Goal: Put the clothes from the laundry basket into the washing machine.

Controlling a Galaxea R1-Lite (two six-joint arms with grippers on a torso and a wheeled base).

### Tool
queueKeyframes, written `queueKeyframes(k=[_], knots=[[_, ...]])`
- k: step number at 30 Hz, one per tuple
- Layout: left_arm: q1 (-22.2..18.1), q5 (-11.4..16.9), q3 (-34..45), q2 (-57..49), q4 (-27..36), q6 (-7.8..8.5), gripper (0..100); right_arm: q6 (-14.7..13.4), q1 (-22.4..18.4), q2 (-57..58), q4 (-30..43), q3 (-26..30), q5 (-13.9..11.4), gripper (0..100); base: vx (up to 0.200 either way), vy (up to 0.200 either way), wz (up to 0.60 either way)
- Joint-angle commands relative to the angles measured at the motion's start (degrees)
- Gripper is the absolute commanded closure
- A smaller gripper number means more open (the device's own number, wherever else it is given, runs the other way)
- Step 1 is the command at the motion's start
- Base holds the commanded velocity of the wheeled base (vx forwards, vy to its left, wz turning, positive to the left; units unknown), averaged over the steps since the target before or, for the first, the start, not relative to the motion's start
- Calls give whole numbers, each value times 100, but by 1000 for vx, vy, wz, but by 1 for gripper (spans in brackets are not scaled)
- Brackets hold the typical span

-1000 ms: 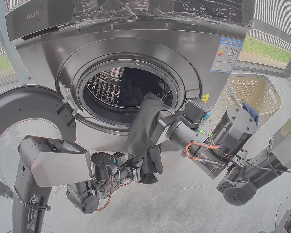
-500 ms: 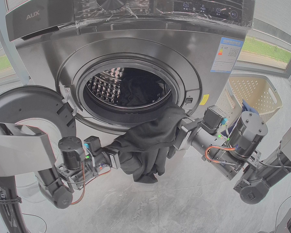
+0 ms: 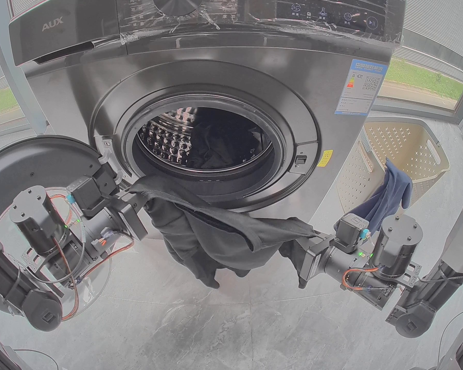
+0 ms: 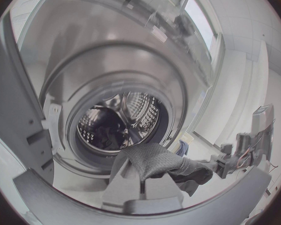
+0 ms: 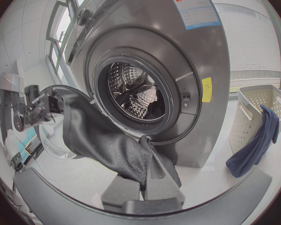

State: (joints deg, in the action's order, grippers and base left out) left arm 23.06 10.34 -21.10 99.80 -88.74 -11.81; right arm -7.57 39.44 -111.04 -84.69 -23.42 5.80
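A dark grey garment (image 3: 216, 232) hangs stretched between my two grippers, below and in front of the washing machine's open port (image 3: 206, 145). My left gripper (image 3: 135, 197) is shut on one end of it, beside the open door. My right gripper (image 3: 299, 253) is shut on the other end, low at the machine's right front. The garment (image 4: 159, 163) drapes over the left fingers, and the garment (image 5: 109, 141) sags from the right ones. Dark clothes (image 3: 221, 142) lie inside the drum. A beige laundry basket (image 3: 411, 150) stands right of the machine, with a blue cloth (image 3: 388, 196) over its rim.
The round door (image 3: 31, 165) is swung open to the left, close behind my left arm. Grey tiled floor (image 3: 231, 325) stretches in front of the machine. Windows run along the wall behind the basket.
Both grippers have pulled apart, spreading the garment wide. The left one rose toward the door hinge; the right one drew back from the drum opening, down and to the right.
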Motion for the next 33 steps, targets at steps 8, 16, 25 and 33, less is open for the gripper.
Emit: queueKeyframes(k=[8,16,25,33], knots=[[84,144,106,-655,5,-23,100,10,-24,-1016,-39,-690,-53,100,0,0,0],[181,144,124,-603,5,-23,100,71,-85,-1569,-39,-980,-194,0,0,0,0],[286,144,159,-585,5,-32,100,212,-15,-1807,14,-1209,-281,0,0,0,0],[392,74,141,-506,14,-32,100,221,214,-1903,-30,-805,-378,0,0,0,0]])
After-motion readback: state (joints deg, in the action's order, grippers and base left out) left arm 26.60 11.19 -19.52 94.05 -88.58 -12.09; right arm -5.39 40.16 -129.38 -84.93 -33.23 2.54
